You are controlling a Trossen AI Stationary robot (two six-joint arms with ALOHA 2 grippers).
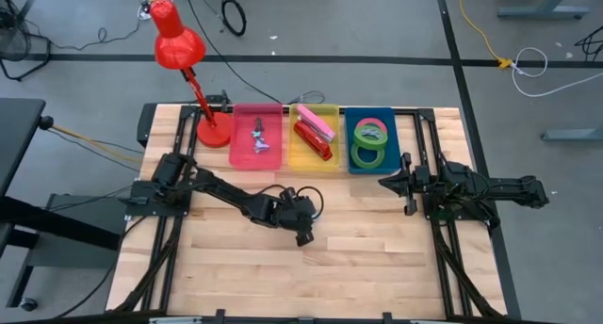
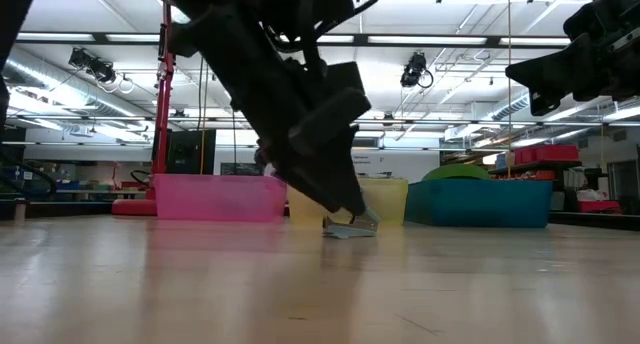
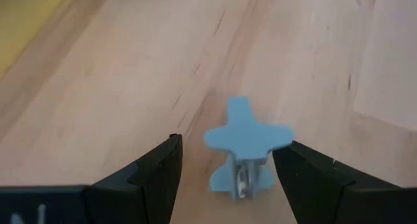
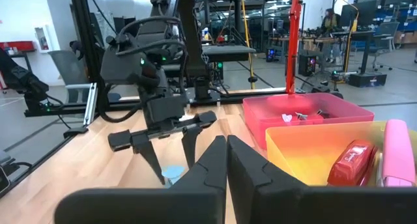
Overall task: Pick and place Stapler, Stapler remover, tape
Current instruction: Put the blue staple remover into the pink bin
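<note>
Three bins along the bench's far edge already hold most items: staple removers in the pink bin [image 1: 256, 136], staplers in the yellow bin [image 1: 315, 136], tape rings [image 1: 371, 141] in the blue bin [image 1: 371, 140]. One blue staple remover [image 3: 245, 149] is left on the bench near its middle. The left gripper [image 1: 303, 232] straddles it, jaws apart, not yet clamped. The right gripper [image 1: 407, 184] waits toward the right edge, jaws together.
</note>
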